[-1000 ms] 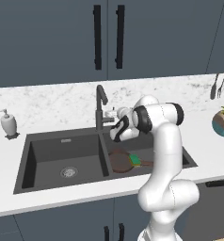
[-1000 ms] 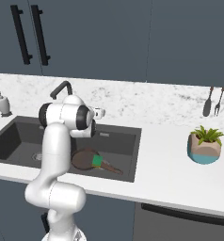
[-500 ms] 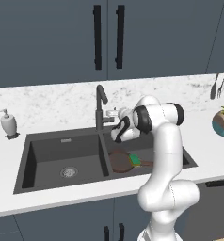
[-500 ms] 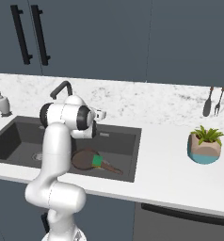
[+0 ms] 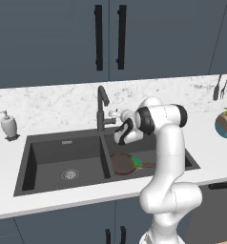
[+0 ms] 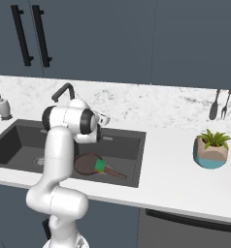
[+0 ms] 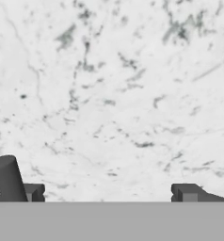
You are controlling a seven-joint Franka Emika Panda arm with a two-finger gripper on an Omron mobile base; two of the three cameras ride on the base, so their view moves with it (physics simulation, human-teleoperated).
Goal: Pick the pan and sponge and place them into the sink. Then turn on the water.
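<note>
We find the pan [image 5: 121, 163] lying flat in the right basin of the sink [image 5: 39, 143], with the sponge [image 5: 136, 162] resting on its rim toward three o'clock; both placements look complete, so we judge the water step to be in hand. Above them, at about twelve o'clock from the pan, the gripper [image 7: 107, 193] is raised beside the faucet [image 5: 102, 110], jaws spread wide and holding nothing; the hand view looks at marble wall, with a dark post at eight o'clock, probably the faucet. The faucet's lever is too small to make out. Farther off, a soap dispenser [image 5: 8, 126] stands at nine o'clock, a potted plant [image 6: 212, 149] at three and hanging utensils [image 6: 221, 102] beyond. None obstructs.
</note>
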